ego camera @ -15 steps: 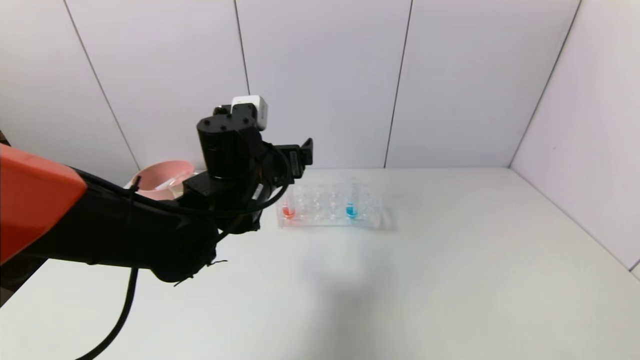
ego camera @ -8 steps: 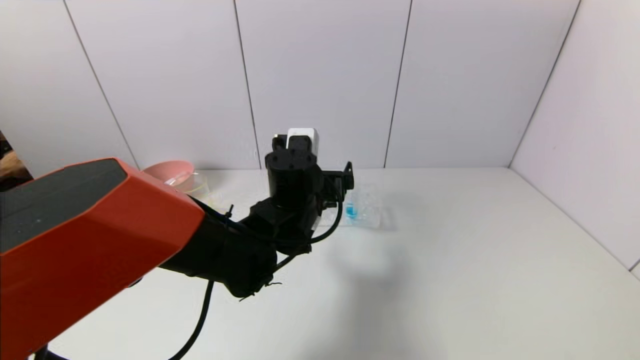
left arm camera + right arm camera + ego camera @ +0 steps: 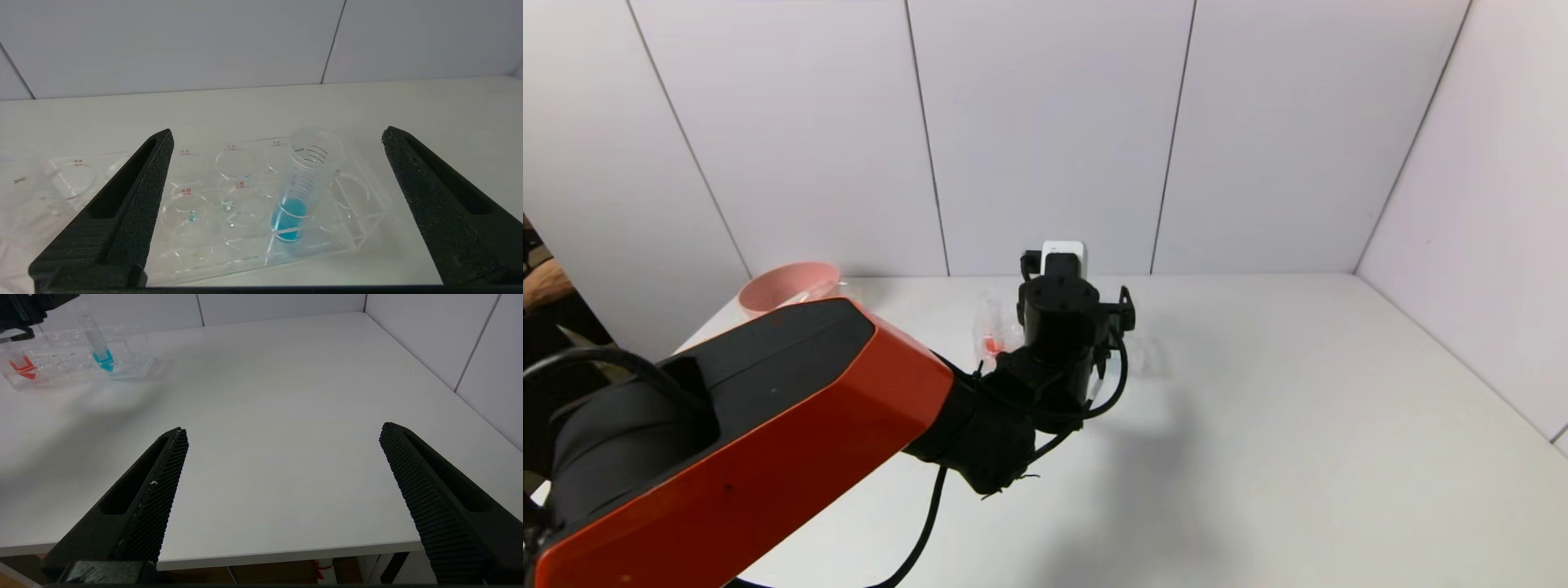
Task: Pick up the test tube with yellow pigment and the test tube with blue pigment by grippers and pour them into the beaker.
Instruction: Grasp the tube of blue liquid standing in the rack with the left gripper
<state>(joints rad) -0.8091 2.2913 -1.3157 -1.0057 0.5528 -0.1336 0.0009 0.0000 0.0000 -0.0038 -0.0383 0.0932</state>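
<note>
right gripper (image 3: 282, 498) idling spread wide at table edge | left gripper (image 3: 278, 212) spread wide, framing blue-pigment test tube (image 3: 300, 185) leaning toward 1 o'clock in clear rack (image 3: 359, 228) | risk: a finger (image 3: 122, 212) clipping rack, tipping red tube (image 3: 992, 343) at 9 o'clock | yellow tube, beaker unseen

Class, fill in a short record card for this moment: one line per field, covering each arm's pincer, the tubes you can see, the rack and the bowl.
Left pincer: open, fingers either side of the blue tube, not touching it
Right pincer: open, over the near table edge, idle
Blue tube: upright in the rack
Red tube: at the rack's other end
Yellow tube: not seen
Rack: clear, on the table
Pink bowl: far left, by the wall
</note>
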